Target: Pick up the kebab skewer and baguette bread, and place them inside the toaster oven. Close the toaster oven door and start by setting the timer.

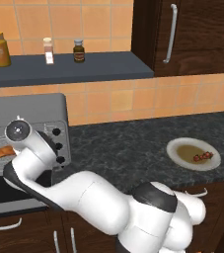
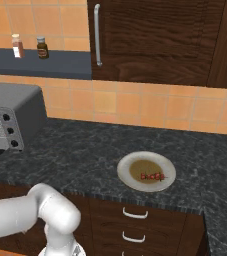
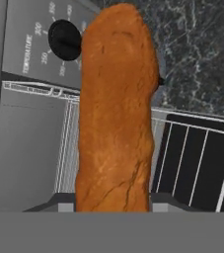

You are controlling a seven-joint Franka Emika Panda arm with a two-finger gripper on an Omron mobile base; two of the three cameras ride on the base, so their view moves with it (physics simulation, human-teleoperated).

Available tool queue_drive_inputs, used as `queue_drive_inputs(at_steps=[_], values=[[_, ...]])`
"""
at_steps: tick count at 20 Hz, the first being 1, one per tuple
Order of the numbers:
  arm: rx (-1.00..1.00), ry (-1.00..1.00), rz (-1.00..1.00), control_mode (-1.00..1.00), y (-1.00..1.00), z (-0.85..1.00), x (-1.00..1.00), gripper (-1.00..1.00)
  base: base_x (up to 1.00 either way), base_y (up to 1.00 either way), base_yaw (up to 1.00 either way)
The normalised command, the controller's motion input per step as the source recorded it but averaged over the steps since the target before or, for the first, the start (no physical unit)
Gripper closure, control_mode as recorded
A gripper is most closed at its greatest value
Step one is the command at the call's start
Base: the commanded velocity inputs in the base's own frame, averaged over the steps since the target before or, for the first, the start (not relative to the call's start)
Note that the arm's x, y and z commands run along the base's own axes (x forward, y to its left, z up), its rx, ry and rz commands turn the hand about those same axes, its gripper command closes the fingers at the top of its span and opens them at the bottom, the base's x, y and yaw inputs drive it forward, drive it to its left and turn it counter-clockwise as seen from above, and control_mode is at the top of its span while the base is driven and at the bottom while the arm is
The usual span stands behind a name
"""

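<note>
On the dark speckled counter [image 1: 128, 148], the toaster oven [image 1: 29, 116] is sitting at the left with its door [image 1: 5, 195] hanging open below the wire rack [image 3: 66, 143]. Three jars [image 1: 48, 50] are standing on the shelf [image 1: 69, 68] above. Well apart to the right, the kebab skewer [image 2: 152, 176] is lying on a plate [image 2: 130, 162]. The gripper [image 3: 112, 206] is clamping the baguette [image 3: 116, 108], holding it at the oven's mouth over the rack.

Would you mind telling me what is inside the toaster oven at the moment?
The toaster oven stands open. The baguette bread, shut in the gripper, hangs over the wire rack. The loaf and arm cover much of the cavity. The kebab skewer lies outside on the plate.
</note>
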Motion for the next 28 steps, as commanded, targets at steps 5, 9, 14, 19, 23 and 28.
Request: queue_drive_inputs(at_steps=[5, 9, 14, 19, 23, 28], values=[[0.06, 0.0, -0.09, -1.0, 0.55, -0.06, 0.13, 1.0, 0.0, 0.0, 0.0], [0.16, 0.0, -0.19, -1.0, 0.44, 0.0, 0.08, 1.0, 0.0, 0.0, 0.0], [0.12, 0.0, -0.26, -1.0, 0.0, -0.16, 0.3, 1.0, 0.0, 0.0, 0.0], [0.0, 0.02, -0.15, -1.0, 0.25, -0.18, 0.16, 1.0, 0.0, 0.0, 0.0], [0.0, 0.1, -0.08, -1.0, 0.49, -0.14, 0.0, 1.0, 0.0, 0.0, 0.0], [0.0, 0.01, -0.02, -1.0, 0.24, -0.16, 0.34, 1.0, 0.0, 0.0, 0.0]])
